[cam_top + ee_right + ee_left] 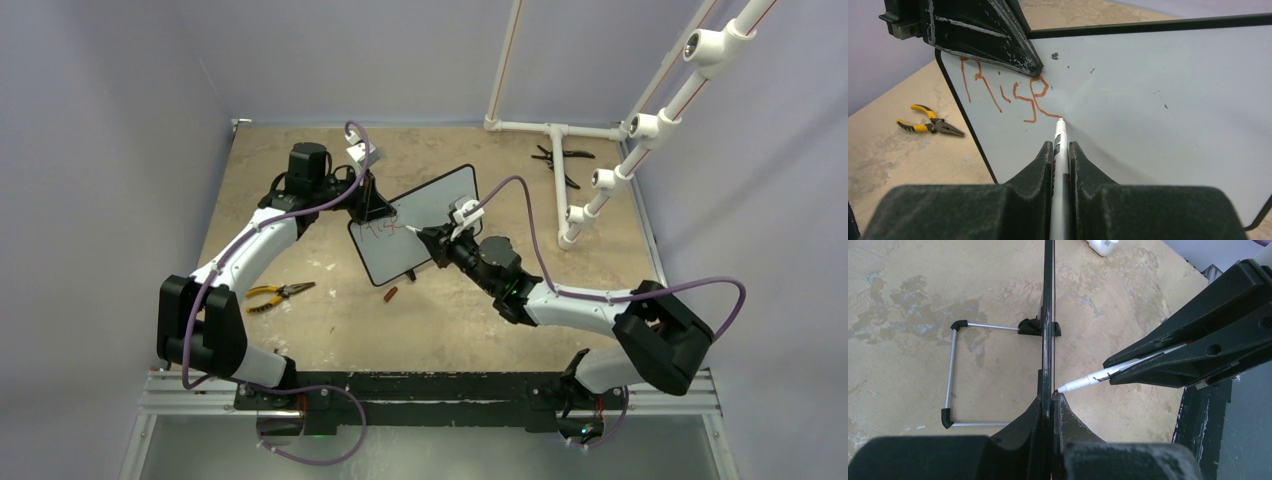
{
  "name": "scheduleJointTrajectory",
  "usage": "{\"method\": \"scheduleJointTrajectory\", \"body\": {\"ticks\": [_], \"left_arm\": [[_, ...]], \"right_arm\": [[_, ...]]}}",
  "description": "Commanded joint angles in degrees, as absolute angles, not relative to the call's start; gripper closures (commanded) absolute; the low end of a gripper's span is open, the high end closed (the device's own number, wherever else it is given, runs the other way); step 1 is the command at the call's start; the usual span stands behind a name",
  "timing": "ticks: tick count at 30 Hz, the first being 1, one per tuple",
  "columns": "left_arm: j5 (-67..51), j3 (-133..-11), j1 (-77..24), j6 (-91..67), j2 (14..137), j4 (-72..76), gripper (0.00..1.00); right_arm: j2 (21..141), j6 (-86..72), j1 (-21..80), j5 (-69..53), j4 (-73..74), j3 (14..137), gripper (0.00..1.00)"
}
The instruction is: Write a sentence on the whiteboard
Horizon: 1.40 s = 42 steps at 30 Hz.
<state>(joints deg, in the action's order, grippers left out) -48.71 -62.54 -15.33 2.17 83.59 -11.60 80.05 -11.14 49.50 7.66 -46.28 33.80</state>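
Reaching from the near edge, the left hand [372, 205] holds the standing whiteboard [445, 195] mid-tabletop [330, 335]. Left wrist view: its jaws are clamped shut on the board's frame. Right wrist view: the right hand [1060, 147] is closed around a marker [1060, 131], tip touching the red sentence [1003, 92].
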Motion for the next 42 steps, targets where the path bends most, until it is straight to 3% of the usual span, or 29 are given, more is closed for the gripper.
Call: {"method": "scheduleJointTrajectory", "body": {"ticks": [1,42], "left_arm": [[-49.3,-62.2,-16.3,3.3,83.9,-15.1,1.0],[-48.1,-61.9,-16.3,3.2,83.7,-14.7,1.0]], "right_arm": [[76.3,-11.7,49.4,9.8,-48.6,32.3,1.0],[79.9,-12.4,49.4,10.8,-48.0,35.6,1.0]]}}
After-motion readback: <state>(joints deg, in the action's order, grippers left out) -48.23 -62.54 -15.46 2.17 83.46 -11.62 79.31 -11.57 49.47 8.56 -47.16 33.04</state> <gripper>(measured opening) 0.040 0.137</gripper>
